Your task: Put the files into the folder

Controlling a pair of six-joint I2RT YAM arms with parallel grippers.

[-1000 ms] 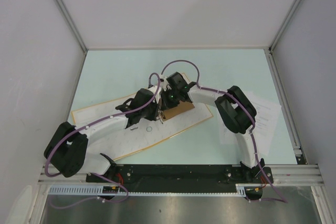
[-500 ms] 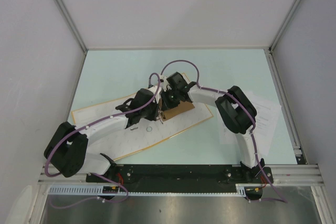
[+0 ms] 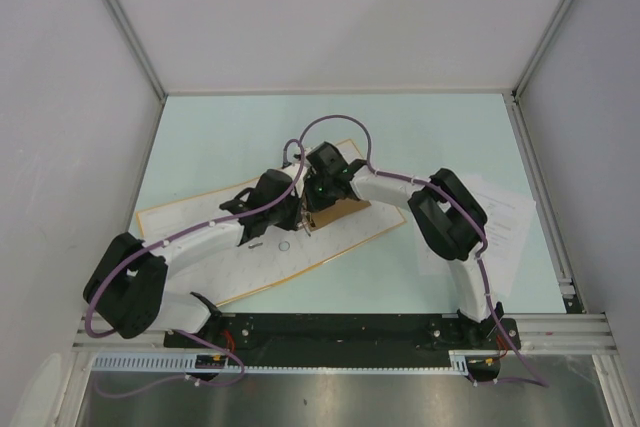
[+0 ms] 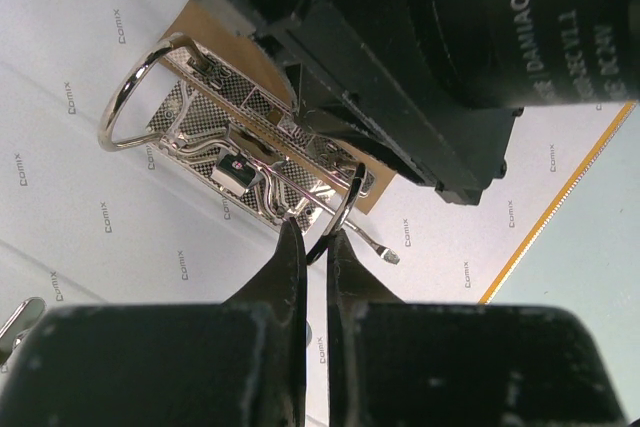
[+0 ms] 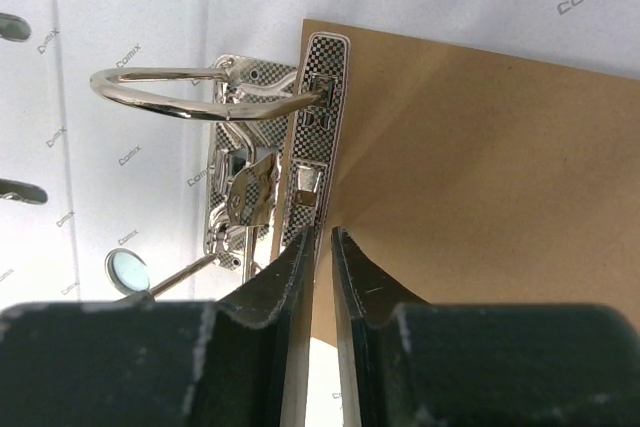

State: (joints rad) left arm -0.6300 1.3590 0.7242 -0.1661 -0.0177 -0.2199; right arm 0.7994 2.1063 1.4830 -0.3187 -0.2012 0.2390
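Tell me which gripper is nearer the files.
Right, by a little. Both are at the folder's clip, far from the files lying off to the robot's right. The right gripper sits on the clip's side facing them, the left gripper on the far side.

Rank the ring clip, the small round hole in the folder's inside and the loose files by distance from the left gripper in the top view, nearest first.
1. The ring clip: right at the left gripper, mid-folder.
2. The round hole: just on the near side of the fingertips, on the white inside of the folder.
3. The files: far to the right, outside the folder.
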